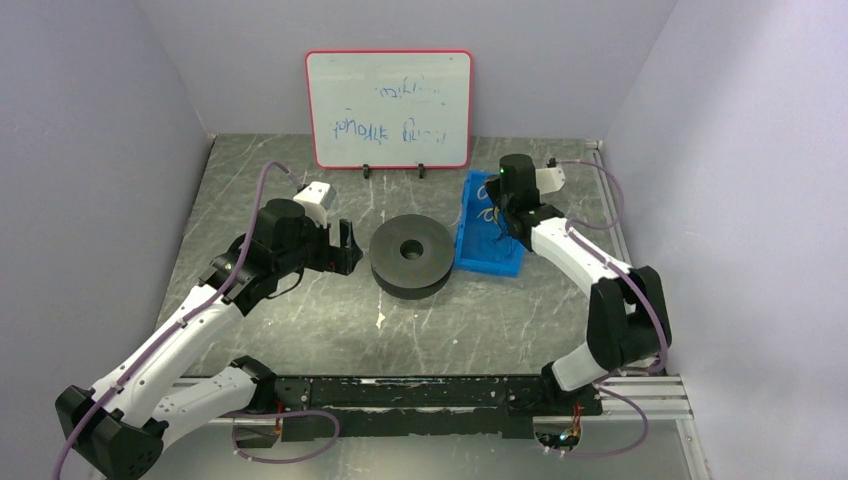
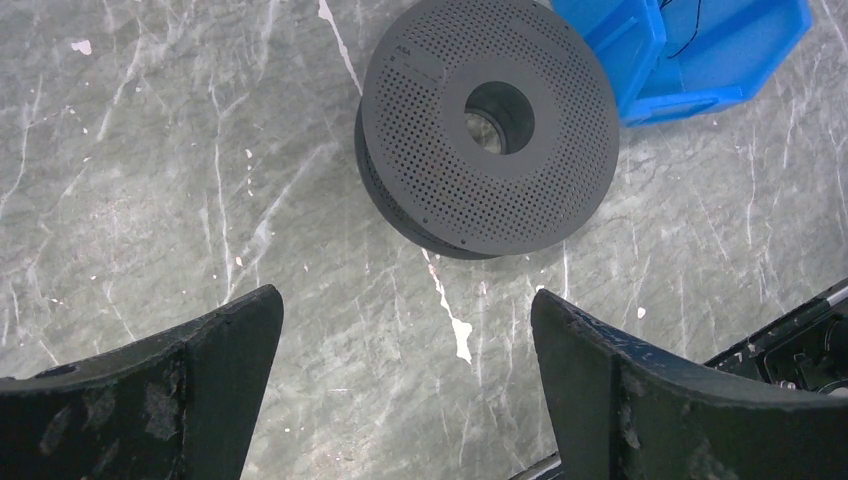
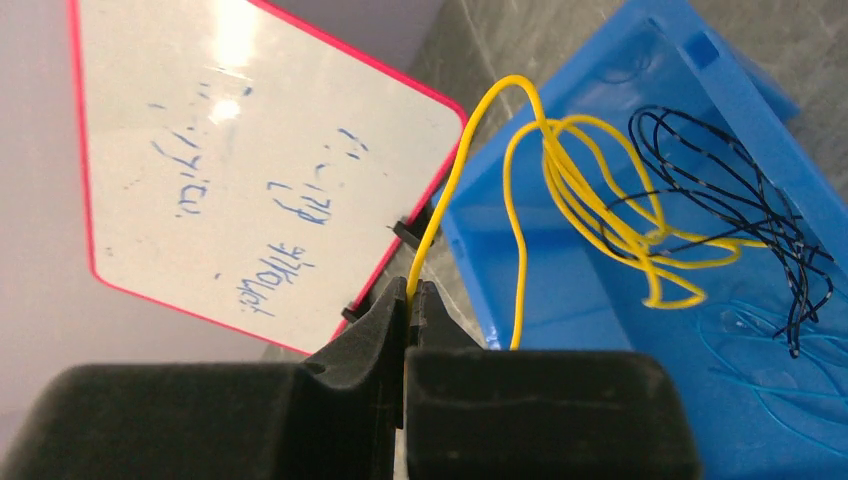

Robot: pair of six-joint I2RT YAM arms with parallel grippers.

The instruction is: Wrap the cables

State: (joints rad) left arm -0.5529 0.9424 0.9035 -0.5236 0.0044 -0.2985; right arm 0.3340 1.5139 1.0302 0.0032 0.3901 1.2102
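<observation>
A thin yellow cable [image 3: 560, 170] rises in loops out of the blue bin [image 3: 560, 270]. My right gripper [image 3: 412, 292] is shut on one strand of it, above the bin's left side; in the top view it [image 1: 503, 212] hangs over the bin [image 1: 490, 255]. A black cable [image 3: 740, 180] and a thin blue cable [image 3: 790, 370] lie in the same bin. The dark perforated spool [image 1: 410, 255] lies flat at the table's middle, also in the left wrist view [image 2: 490, 125]. My left gripper [image 2: 405, 330] is open and empty, left of the spool [image 1: 348, 250].
A whiteboard [image 1: 390, 108] with a red frame stands at the back centre, close behind the bin. Purple hoses run along both arms. A black rail [image 1: 430, 395] lines the near table edge. Walls close in left, right and behind.
</observation>
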